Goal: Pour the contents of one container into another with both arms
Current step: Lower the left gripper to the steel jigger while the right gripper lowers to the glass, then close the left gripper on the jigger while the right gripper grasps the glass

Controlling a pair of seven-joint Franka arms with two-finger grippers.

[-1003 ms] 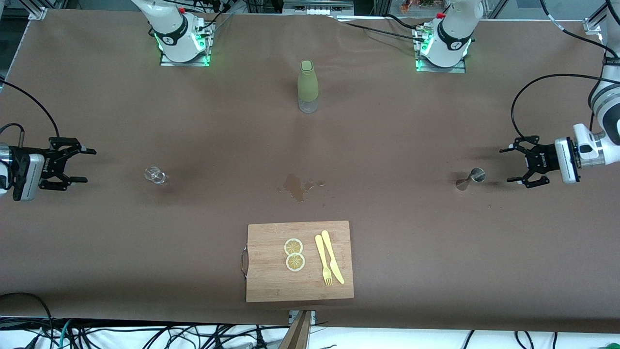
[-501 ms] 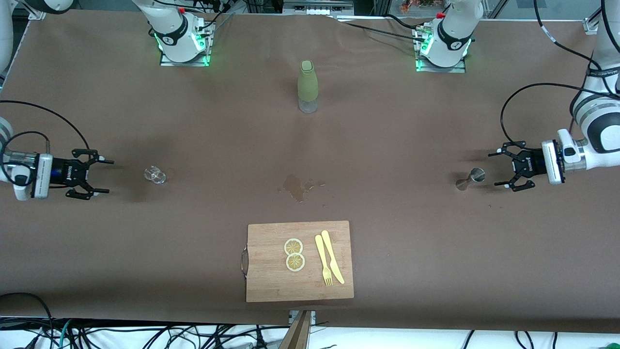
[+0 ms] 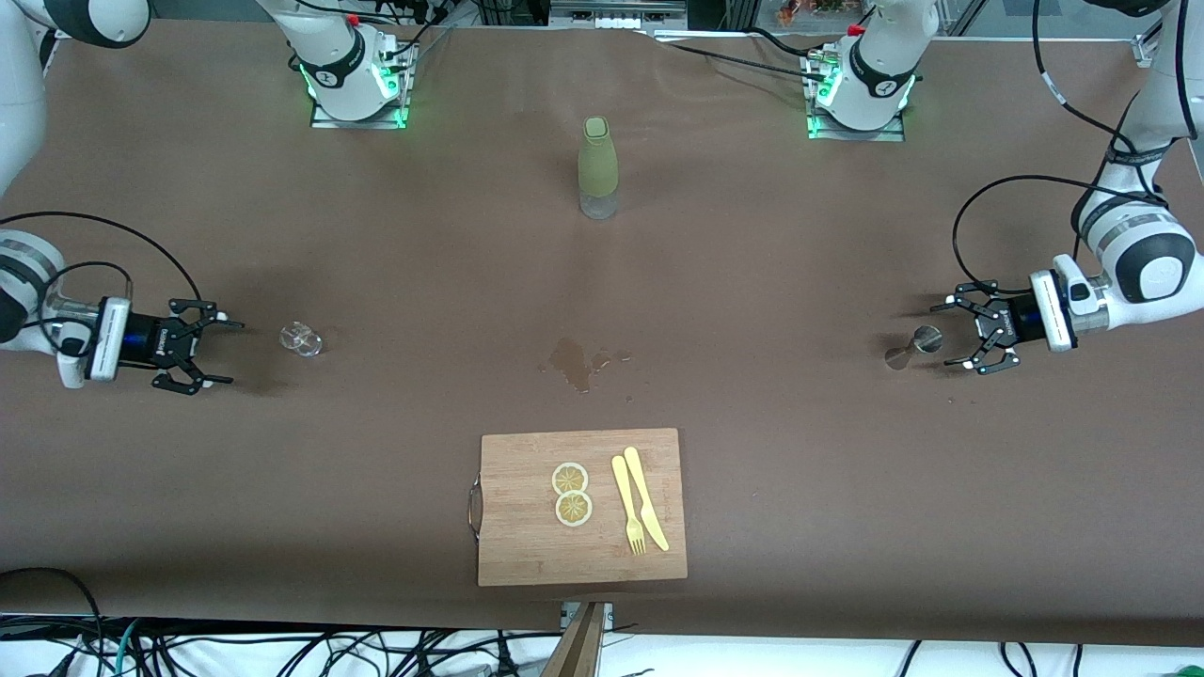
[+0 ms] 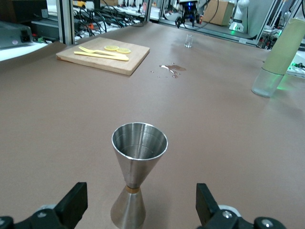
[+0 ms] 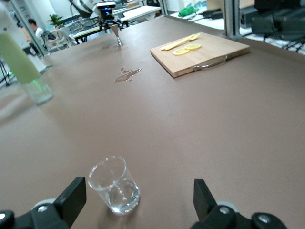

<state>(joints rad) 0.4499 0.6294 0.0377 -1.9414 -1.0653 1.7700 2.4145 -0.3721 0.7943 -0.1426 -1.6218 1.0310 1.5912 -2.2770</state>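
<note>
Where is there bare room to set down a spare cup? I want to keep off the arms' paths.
Bare cloth lies between bottle and spill, and on either side of the cutting board. Crowded: around the glass and the jigger, where the open grippers approach.

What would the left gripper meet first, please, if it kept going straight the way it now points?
Most likely the steel jigger: it stands upright just ahead of the open left gripper, centred between its fingers in the left wrist view.
</note>
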